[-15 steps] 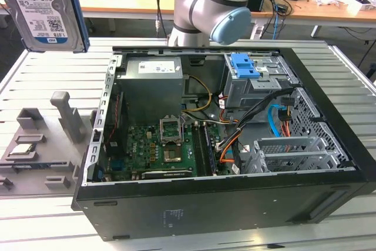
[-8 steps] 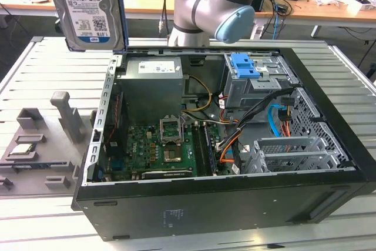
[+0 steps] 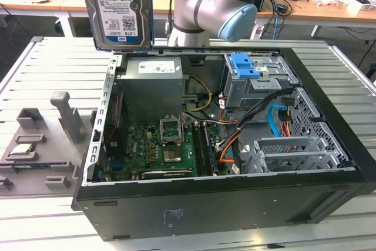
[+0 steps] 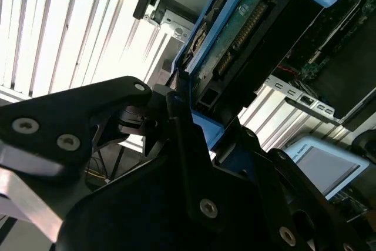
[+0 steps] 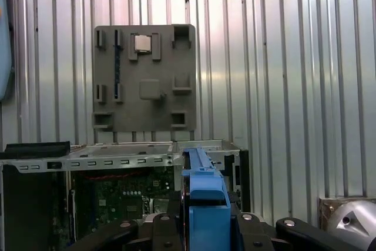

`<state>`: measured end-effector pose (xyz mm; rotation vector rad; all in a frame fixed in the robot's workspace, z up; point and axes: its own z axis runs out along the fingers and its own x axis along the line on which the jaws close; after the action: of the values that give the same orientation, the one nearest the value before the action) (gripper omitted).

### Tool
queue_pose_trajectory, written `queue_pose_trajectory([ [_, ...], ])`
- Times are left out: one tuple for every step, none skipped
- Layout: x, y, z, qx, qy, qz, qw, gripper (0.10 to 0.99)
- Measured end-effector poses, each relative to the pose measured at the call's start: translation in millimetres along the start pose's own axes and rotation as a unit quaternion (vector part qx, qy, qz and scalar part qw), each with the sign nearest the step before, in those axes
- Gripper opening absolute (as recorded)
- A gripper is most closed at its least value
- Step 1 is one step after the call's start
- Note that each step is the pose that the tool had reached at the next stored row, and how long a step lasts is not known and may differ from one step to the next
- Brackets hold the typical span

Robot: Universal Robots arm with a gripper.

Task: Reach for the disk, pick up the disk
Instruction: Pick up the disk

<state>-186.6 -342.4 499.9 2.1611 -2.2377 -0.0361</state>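
Observation:
The disk, a silver drive with a white-and-blue label, hangs upright in the air above the back corner of the open computer case on the exterior view's left. Its top runs out of that picture, beside the grey-and-blue arm. In the first wrist view the disk's blue side rail stands edge-on between the black fingers of my gripper. In the second wrist view my gripper is shut on the disk, whose green circuit-board underside and blue rail show.
The black computer case lies open on a slatted metal table, with a blue bracket in its drive bay. A grey fixture plate holding a small silver chip sits at the exterior view's left. Cluttered desks stand behind.

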Motion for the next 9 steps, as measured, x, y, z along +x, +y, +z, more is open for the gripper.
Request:
queue_pose_trajectory([
  [-0.2, -2.7, -0.1, 0.0, 0.0, 0.0, 1.0, 0.369],
  [-0.4, -5.6, -0.2, 0.0, 0.0, 0.0, 1.0, 0.369],
  [-1.0, -11.4, -0.4, 0.0, 0.0, 0.0, 1.0, 0.369],
  [-1.7, -18.2, -0.7, 0.0, 0.0, 0.0, 1.0, 0.369],
  [-1.9, -20.6, -0.8, 0.0, 0.0, 0.0, 1.0, 0.369],
  [-2.3, -24.8, -1.0, 0.0, 0.0, 0.0, 1.0, 0.369],
  [-2.7, -28.7, -1.1, 0.0, 0.0, 0.0, 1.0, 0.369],
  [-3.0, -31.3, -1.2, 0.0, 0.0, 0.0, 1.0, 0.369],
  [-3.3, -34.8, -1.3, 0.0, 0.0, 0.0, 1.0, 0.369],
])
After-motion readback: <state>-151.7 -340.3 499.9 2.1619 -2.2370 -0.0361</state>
